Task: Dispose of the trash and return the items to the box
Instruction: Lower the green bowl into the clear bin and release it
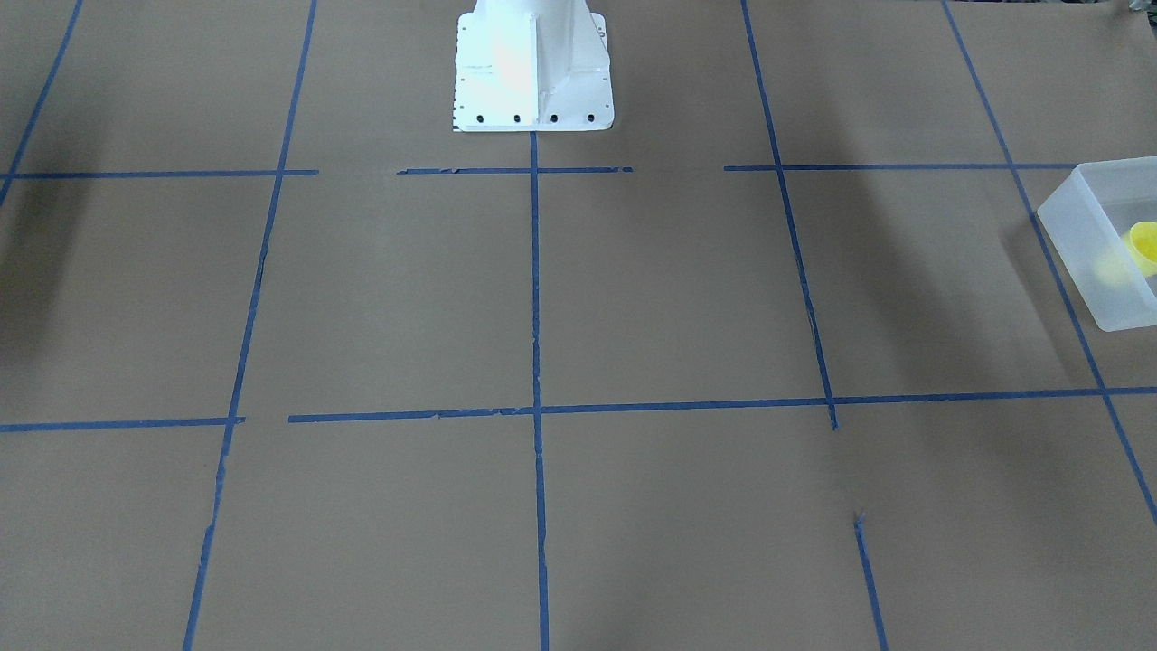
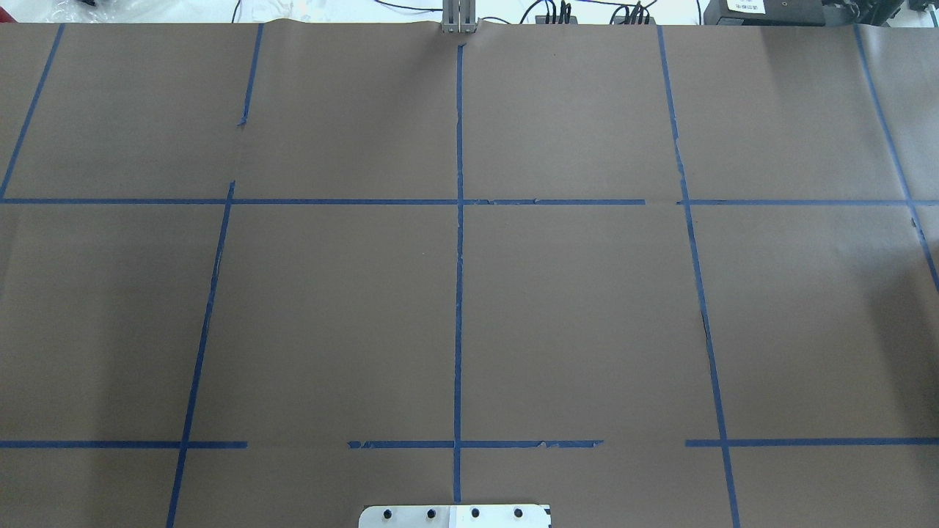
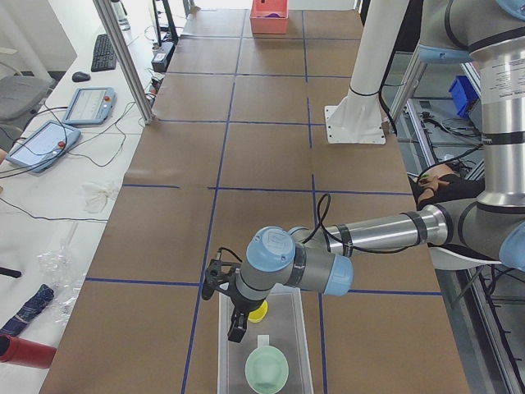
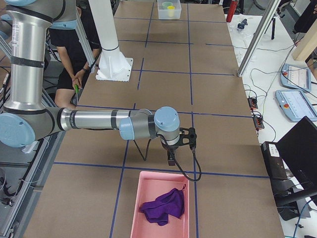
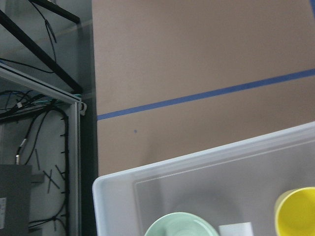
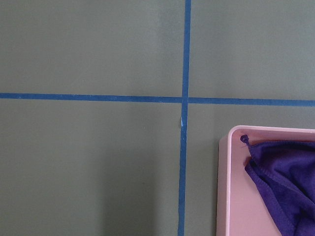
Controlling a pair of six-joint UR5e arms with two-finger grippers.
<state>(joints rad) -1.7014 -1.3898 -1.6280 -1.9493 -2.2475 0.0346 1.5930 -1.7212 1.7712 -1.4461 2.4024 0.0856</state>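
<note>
Light is even and diffuse, falling from above onto the brown worktop (image 1: 687, 289), with no hard-edged shadows. In the front-facing view the white pedestal (image 1: 531, 63) is bright, its edges and bolt holes still clear. Broad soft shadows darken the left edge and run in a band right of centre. The overhead view is evenly lit, the far strip beyond the worktop washed out. The left wrist view is slightly soft, the box (image 5: 197, 158) rim hazy, and its left side is dark. The right wrist view is dimmer, with a greenish cast.
</note>
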